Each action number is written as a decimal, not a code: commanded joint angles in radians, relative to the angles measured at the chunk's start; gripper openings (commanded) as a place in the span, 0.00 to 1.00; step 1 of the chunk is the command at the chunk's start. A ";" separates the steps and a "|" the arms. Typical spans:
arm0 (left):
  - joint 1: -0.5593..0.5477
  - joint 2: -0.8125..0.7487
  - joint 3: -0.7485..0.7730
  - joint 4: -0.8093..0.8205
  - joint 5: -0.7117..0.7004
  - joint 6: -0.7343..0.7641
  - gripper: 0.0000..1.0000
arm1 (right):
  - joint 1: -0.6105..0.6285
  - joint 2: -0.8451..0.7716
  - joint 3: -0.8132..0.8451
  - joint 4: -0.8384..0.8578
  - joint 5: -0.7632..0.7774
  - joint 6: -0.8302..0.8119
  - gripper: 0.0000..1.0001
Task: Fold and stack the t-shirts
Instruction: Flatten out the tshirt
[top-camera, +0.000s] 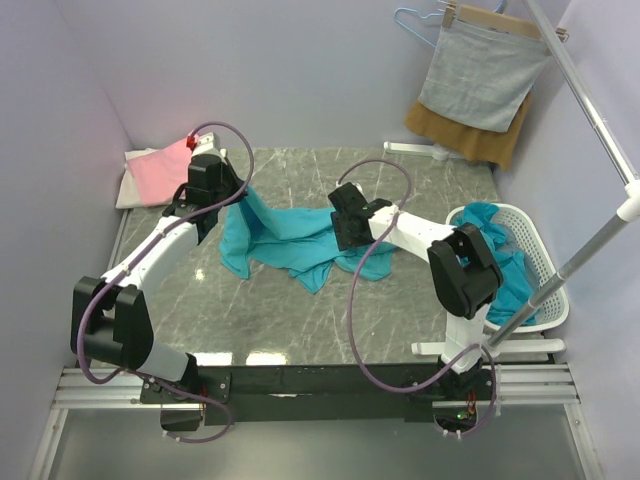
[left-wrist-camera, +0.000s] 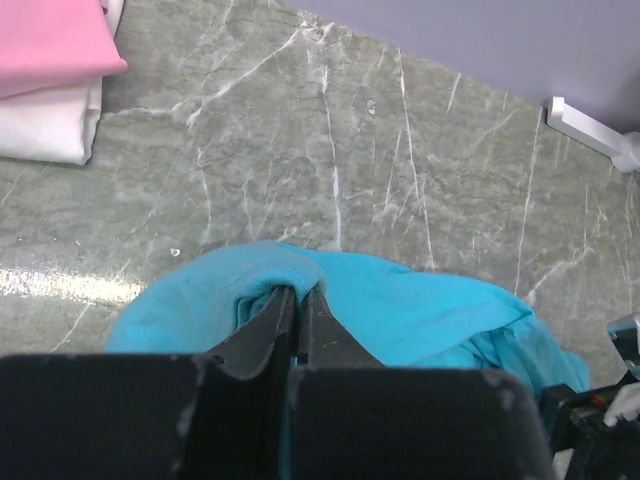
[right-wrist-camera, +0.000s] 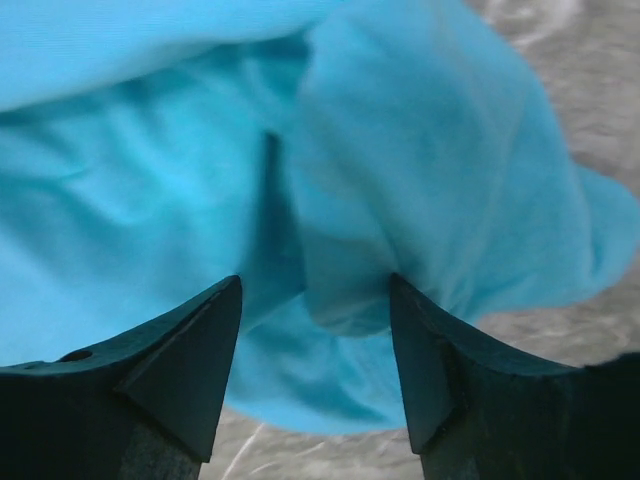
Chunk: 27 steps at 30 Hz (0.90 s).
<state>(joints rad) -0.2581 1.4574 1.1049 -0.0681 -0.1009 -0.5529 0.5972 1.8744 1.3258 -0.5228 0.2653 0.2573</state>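
A crumpled turquoise t-shirt (top-camera: 290, 238) lies mid-table. My left gripper (top-camera: 232, 190) is shut on its left edge and lifts that edge; in the left wrist view the cloth (left-wrist-camera: 400, 305) wraps over the closed fingertips (left-wrist-camera: 298, 292). My right gripper (top-camera: 345, 232) is open, low over the shirt's right part; in the right wrist view a fold of the shirt (right-wrist-camera: 400, 200) sits between the spread fingers (right-wrist-camera: 200, 340). Folded pink and white shirts (top-camera: 155, 172) are stacked at the far left. More turquoise shirts (top-camera: 505, 262) fill a white basket (top-camera: 545, 270).
Grey and brown garments hang on hangers (top-camera: 480, 85) at the back right. A metal rack pole (top-camera: 590, 110) runs along the right side over the basket. A white bracket (top-camera: 415, 150) lies at the table's back edge.
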 joint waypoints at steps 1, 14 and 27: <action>0.008 -0.002 0.035 0.059 0.024 0.019 0.01 | 0.007 0.049 0.061 -0.039 0.205 0.002 0.65; 0.010 -0.022 0.041 0.004 -0.011 0.059 0.01 | 0.009 -0.119 0.035 -0.057 0.293 0.025 0.00; 0.013 -0.554 0.197 -0.456 0.093 0.104 0.01 | 0.104 -0.837 0.111 -0.319 -0.020 0.006 0.00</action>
<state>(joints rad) -0.2497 1.0698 1.2198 -0.3779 -0.0620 -0.4599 0.6338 1.1389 1.4002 -0.7071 0.3721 0.2775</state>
